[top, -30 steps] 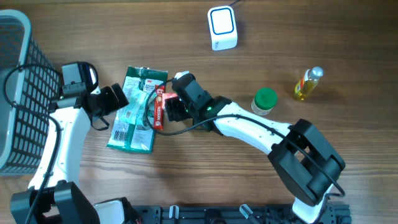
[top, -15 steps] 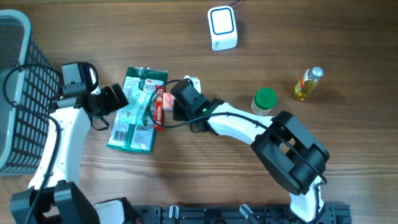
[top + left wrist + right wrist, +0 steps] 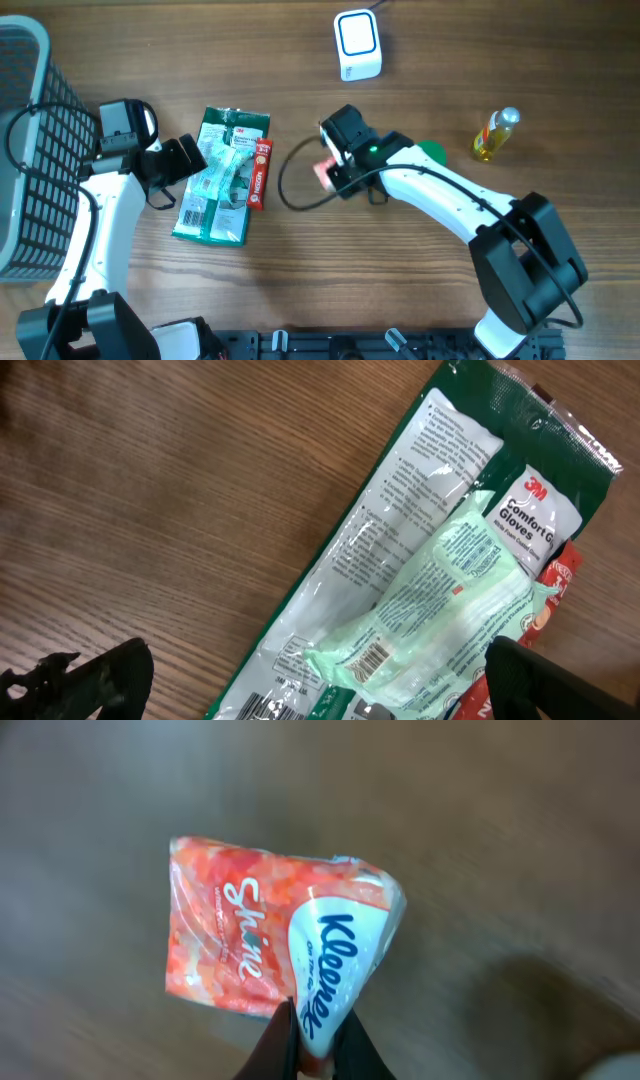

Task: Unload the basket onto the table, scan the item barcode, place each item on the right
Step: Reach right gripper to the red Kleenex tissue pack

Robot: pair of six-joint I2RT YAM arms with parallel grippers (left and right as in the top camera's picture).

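My right end effector (image 3: 312, 1042) is pinching one corner of the Kleenex tissue pack (image 3: 250, 935), mid-frame in the overhead view, below the scanner (image 3: 357, 45). Risk: with such a thin corner grip the pack could swing or slip out, and I can't see the barcode side. My left end effector (image 3: 178, 162) is spread over the glove packet (image 3: 222, 180).

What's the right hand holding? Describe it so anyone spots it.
On the table, nearer the robot than the white device, the right hand pinches a small tissue pack. Only it is pink-orange with a white Kleenex corner; the gloves pack is green.
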